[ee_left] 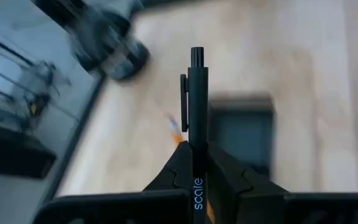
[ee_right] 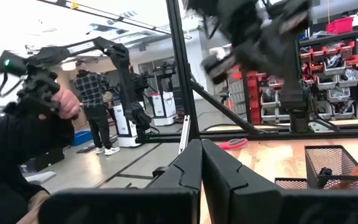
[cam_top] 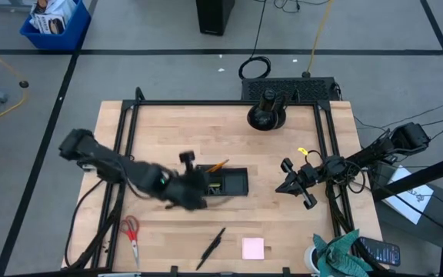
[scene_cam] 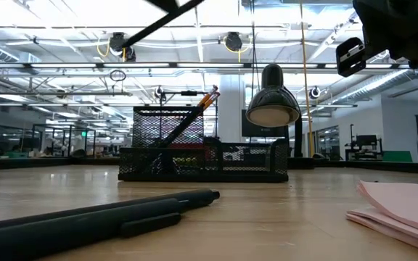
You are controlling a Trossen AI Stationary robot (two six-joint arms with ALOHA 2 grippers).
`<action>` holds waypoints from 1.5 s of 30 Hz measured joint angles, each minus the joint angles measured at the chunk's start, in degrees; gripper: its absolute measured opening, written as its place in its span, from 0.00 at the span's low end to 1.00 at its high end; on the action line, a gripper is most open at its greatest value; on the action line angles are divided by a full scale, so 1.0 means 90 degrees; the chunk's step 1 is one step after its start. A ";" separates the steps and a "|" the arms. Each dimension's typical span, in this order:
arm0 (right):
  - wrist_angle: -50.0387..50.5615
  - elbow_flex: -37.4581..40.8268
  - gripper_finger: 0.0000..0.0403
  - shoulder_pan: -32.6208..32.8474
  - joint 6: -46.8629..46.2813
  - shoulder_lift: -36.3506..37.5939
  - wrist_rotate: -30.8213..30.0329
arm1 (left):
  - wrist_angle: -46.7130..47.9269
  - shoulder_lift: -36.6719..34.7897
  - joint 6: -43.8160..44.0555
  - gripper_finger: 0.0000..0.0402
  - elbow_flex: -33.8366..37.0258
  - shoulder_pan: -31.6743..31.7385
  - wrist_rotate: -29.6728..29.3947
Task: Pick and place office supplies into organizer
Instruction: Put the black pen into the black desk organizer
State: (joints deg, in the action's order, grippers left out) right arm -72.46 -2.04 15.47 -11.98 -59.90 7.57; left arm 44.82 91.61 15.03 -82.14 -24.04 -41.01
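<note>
My left gripper hovers over the left end of the black mesh organizer and is shut on a black pen. In the low view that pen slants high above the organizer, whose tall cup holds an orange pencil leaning on its rim. On the table lie a second black pen, a pink sticky-note pad and red-handled scissors. My right gripper waits shut above the table, right of the organizer. My left gripper pinches the black pen's barrel between its two fingers, which lie across it. The pen's clip end sticks out beyond the fingertips. The pen is lifted clear, slanting in the air above the organizer.
A round black stand with a lamp sits at the table's far edge. A teal plant in a white pot stands at the near right corner. A black frame rail runs along the table's sides. A person stands in the room beyond.
</note>
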 joint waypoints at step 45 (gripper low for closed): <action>-0.0277 -0.0005 0.00 -0.0013 0.0461 0.0002 0.0294 | -0.8391 -0.0345 -0.1368 0.05 0.5579 0.2213 0.3530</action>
State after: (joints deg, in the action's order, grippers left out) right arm -74.95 -2.09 15.35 -7.84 -59.88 10.22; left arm -30.70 88.51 2.71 -31.92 -4.12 -9.24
